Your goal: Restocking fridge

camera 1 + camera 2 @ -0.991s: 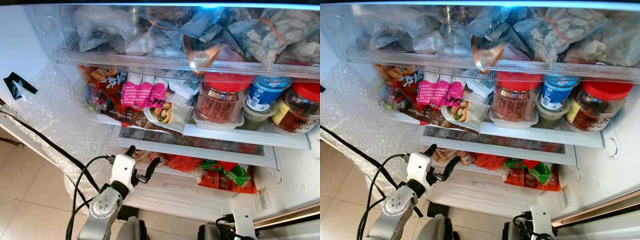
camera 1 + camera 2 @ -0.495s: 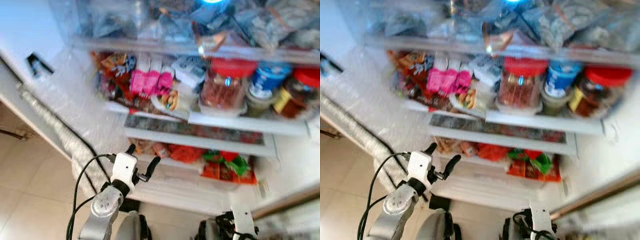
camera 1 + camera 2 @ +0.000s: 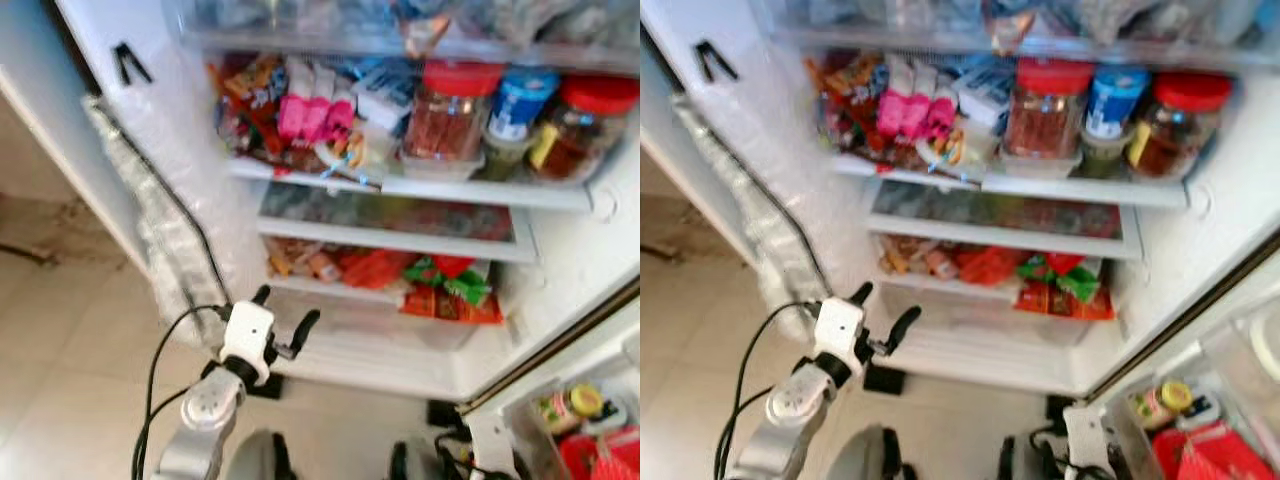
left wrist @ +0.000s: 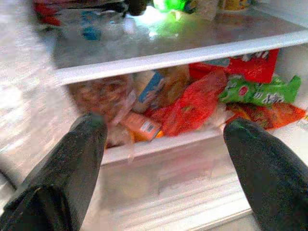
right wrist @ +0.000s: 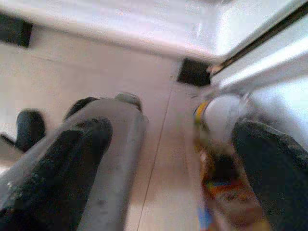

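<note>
The open fridge point(image 3: 560, 250) stands before me. Its middle shelf point(image 3: 420, 190) holds red-lidded jars point(image 3: 443, 110), a blue-lidded tub point(image 3: 520, 100) and pink packets point(image 3: 312, 115). Below it, the drawer shelf point(image 4: 159, 57) has red and green snack bags point(image 3: 440, 290) under it. My left gripper point(image 3: 287, 306) is raised in front of the fridge's lower left, open and holding nothing. In its wrist view the black fingers point(image 4: 72, 168) frame the red bag point(image 4: 197, 103). My right gripper point(image 5: 173, 130) hangs low by the door, open and holding nothing, over the tiled floor point(image 5: 163, 159).
Bubble wrap point(image 3: 165, 220) and a black cable point(image 3: 190, 225) run down the fridge's left edge. At the lower right the open door's bin point(image 3: 580, 420) holds small bottles and red packs. A silver robot leg point(image 5: 115, 139) is beside the right gripper. Beige floor tiles point(image 3: 70, 330) lie to the left.
The camera has pulled back and swung, so the fridge looks smaller and the door bin has come into view at the lower right. The left gripper is still raised and open.
</note>
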Available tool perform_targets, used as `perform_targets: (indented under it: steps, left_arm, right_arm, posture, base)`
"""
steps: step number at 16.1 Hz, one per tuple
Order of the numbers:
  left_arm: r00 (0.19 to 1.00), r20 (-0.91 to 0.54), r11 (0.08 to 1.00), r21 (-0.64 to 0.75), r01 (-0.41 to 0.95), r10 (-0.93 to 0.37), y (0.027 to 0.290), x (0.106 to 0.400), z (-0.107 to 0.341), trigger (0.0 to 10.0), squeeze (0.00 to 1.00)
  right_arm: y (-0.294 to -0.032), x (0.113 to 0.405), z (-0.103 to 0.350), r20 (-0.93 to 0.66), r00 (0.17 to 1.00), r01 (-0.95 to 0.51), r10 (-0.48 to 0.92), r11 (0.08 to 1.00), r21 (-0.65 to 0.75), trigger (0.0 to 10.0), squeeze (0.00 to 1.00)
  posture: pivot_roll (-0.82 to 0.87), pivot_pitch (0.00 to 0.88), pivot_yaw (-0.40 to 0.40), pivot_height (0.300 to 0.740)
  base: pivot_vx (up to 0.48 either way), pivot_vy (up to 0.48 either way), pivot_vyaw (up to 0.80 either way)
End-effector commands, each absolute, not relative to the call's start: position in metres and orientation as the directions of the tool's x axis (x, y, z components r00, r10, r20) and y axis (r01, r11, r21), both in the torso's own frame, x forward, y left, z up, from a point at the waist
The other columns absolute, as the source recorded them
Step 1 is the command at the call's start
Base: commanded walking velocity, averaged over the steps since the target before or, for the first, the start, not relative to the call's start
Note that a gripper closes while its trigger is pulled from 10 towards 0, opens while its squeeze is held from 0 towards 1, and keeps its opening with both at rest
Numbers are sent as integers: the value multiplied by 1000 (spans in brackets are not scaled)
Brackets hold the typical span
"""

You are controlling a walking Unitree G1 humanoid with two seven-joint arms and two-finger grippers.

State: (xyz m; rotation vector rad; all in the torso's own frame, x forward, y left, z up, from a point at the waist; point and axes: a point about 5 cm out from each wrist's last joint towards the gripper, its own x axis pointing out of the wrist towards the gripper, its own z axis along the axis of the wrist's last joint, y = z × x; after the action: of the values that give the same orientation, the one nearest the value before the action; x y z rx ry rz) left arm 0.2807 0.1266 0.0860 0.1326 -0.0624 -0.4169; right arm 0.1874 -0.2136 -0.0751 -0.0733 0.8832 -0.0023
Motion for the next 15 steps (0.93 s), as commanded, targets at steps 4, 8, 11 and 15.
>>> perform_targets:
  steps: [4,8,11,15]
  left_arm:
    - [915,-4,907,131,400,-403,127,278,78,10000,0]
    - [955,-206,970,65,232,-215,161,273,35,10000,0]
    - [899,-437,995,83,59,-17,203,252,-9,10000,0]
    - [750,-645,984,170,-48,148,239,211,-49,10000,0]
  right_arm:
    - [-210,169,-85,-816,578,-23,-24,999,-45,10000,0]
    - [-209,169,-86,-816,577,-24,-20,999,-41,10000,0]
    - [-209,169,-86,-816,577,-23,-19,999,-40,10000,0]
    - [-209,169,-85,-816,578,-25,-14,999,-35,10000,0]
  posture:
    - [-19,171,41,658]
    - [-18,173,41,658]
    - [-15,172,42,658]
    - [-11,172,38,658]
  base:
    - [-292,0,0]
    - [-140,0,0]
    - [0,0,0]
    - [0,197,0]
